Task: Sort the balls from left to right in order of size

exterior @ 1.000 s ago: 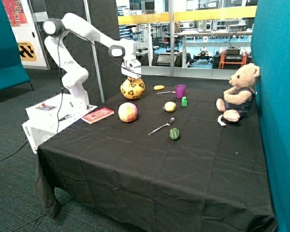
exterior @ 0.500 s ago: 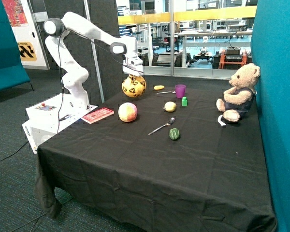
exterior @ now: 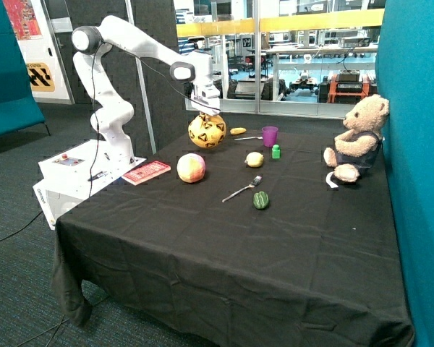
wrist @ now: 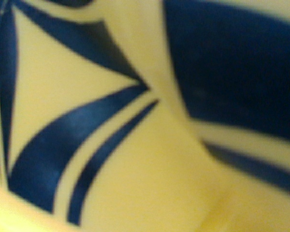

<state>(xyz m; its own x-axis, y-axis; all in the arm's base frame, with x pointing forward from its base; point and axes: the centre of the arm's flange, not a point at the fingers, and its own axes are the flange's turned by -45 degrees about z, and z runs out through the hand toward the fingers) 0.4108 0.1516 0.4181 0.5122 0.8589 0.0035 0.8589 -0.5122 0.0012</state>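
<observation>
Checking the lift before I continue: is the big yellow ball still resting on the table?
No, the big yellow ball hangs from the gripper clear above the black tablecloth.

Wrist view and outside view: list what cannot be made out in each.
- Wrist view: the large yellow ball fills the picture, hiding the pincer, table and everything else.
- Outside view: the pincer sits on top of that ball, which appears lifted; how it grips is too small to see.
- Outside view: the print on the red booklet is too small to read.
</observation>
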